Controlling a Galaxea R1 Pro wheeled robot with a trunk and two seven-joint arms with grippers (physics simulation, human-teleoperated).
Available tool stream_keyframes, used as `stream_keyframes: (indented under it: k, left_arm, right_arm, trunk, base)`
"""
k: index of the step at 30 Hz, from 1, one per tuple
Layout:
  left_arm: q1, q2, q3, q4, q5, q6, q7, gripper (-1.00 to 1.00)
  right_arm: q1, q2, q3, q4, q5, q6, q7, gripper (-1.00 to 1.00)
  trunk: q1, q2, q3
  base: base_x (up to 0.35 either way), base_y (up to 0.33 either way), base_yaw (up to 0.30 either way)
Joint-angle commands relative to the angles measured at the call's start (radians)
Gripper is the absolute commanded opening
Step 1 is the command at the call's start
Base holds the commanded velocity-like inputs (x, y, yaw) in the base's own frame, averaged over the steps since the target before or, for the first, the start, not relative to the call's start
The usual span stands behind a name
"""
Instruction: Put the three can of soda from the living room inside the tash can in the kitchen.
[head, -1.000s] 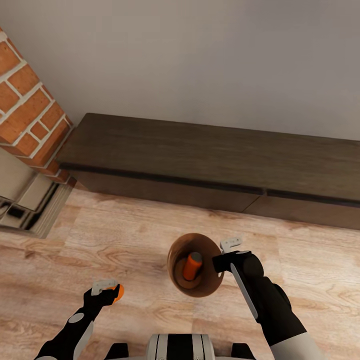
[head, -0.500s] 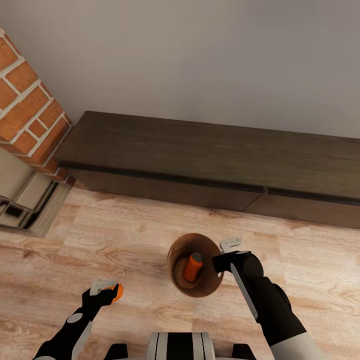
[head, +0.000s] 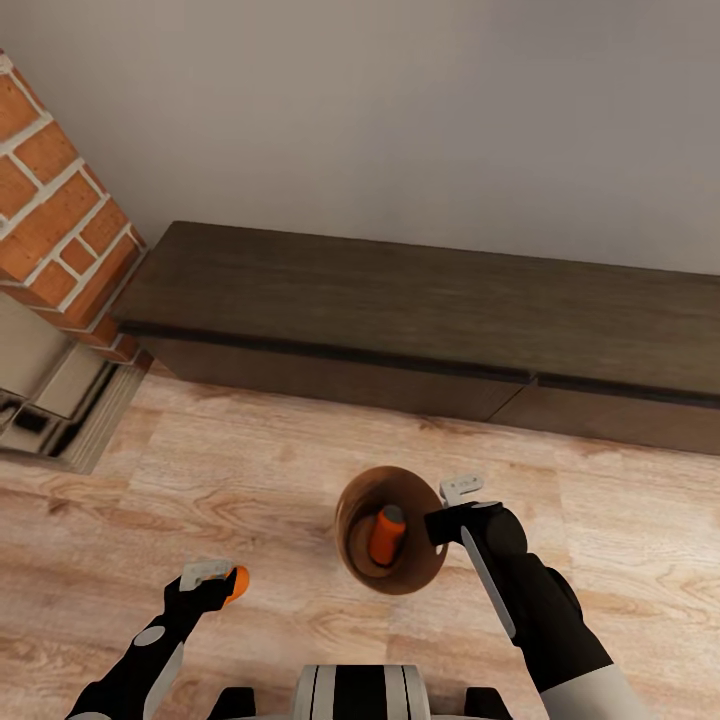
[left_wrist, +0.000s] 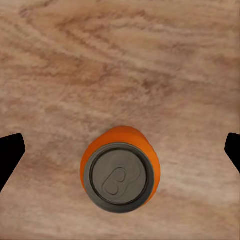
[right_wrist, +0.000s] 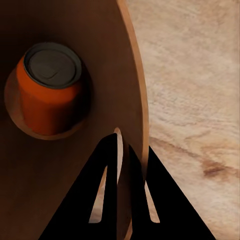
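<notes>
An orange can of soda (head: 385, 533) stands upright inside the brown tash can (head: 420, 575), seen from above in the right wrist view (right_wrist: 50, 95). My right gripper (head: 450, 510) is shut on the bin's rim (right_wrist: 137, 100), one finger (right_wrist: 107, 165) inside the wall and the other outside. A second orange can of soda (head: 237, 581) stands on the wood floor by my left gripper (head: 215, 585). In the left wrist view this can (left_wrist: 120, 172) sits below the gripper (left_wrist: 122, 149), whose fingers are spread wide open, well apart from it.
A long dark low cabinet (head: 400, 310) runs along the grey wall ahead. A red brick chimney (head: 60, 210) with a metal hearth (head: 50, 410) stands at the left. Light plank floor (head: 250, 470) lies between me and the cabinet.
My left gripper has stayed beside the orange can on the floor. The right gripper and the bin have not moved.
</notes>
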Motion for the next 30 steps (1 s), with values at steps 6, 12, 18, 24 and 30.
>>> stream_keyframes:
  k: [6, 12, 18, 24, 30]
  left_arm:
    - [0.0, 0.0, 0.0, 0.0, 0.0, 0.0, 0.0, 1.0]
    - [0.0, 0.0, 0.0, 0.0, 0.0, 0.0, 0.0, 1.0]
    - [0.0, 0.0, 0.0, 0.0, 0.0, 0.0, 0.0, 1.0]
    - [0.0, 0.0, 0.0, 0.0, 0.0, 0.0, 0.0, 1.0]
    - [0.0, 0.0, 0.0, 0.0, 0.0, 0.0, 0.0, 1.0]
  right_arm:
    - [0.0, 0.0, 0.0, 0.0, -0.027, -0.001, 0.007, -1.0]
    - [0.0, 0.0, 0.0, 0.0, -0.027, -0.001, 0.007, -1.0]
    - [0.0, 0.0, 0.0, 0.0, -0.027, -0.001, 0.007, -1.0]
    - [0.0, 0.0, 0.0, 0.0, -0.028, -0.001, 0.007, -1.0]
    - [0.0, 0.0, 0.0, 0.0, -0.028, -0.001, 0.007, -1.0]
  trunk:
    - [0.0, 0.0, 0.0]
    - [0.011, -0.021, -0.009]
    - [0.034, -0.063, -0.028]
    - [0.046, -0.084, -0.038]
    - [0.046, -0.084, -0.038]
  base:
    - [0.0, 0.0, 0.0]
    - [0.0, 0.0, 0.0]
    - [0.0, 0.0, 0.0]
    - [0.0, 0.0, 0.0]
    - [0.0, 0.0, 0.0]
